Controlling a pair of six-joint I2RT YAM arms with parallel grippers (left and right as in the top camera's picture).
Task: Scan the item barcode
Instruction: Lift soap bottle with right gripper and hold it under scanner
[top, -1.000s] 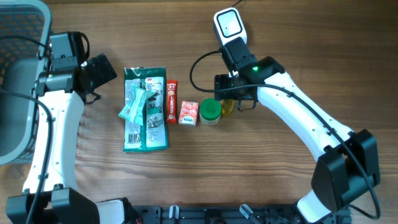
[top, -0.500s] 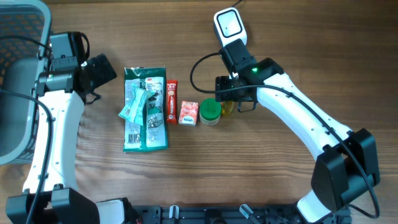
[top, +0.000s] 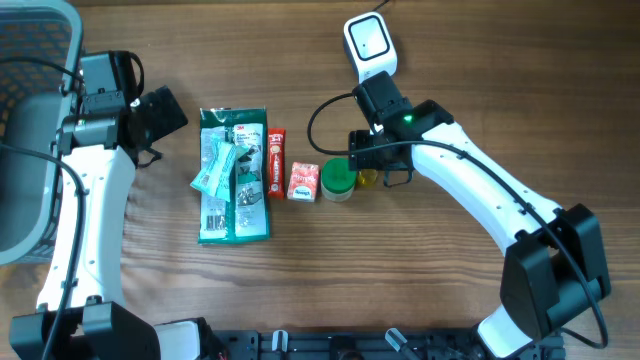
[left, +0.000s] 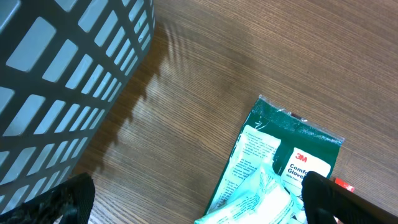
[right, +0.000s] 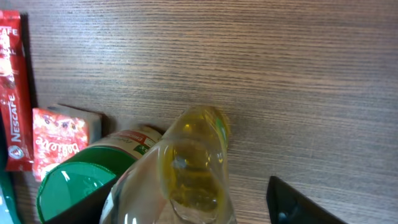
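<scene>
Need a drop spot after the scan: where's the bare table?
Bare wood runs along the front edge, below the green packet and jar, and between the packet and the white scanner. The row from the packet to the right hand, on the yellow bottle, is crowded.

Lying in a row across the middle of a wooden table (top: 300, 270): a green glove pack (top: 234, 175) with a small pale packet lying slantwise over its left side, a red Nescafe stick (top: 276, 162) lengthwise just beside the pack's right edge, a small red box (top: 303, 182) next along, and a green-lidded jar (top: 338, 179) touching or nearly touching that box. Standing at the far left edge, well apart from the row: a grey lattice basket (top: 30, 130), throwing a grid shadow on the wood.
</scene>
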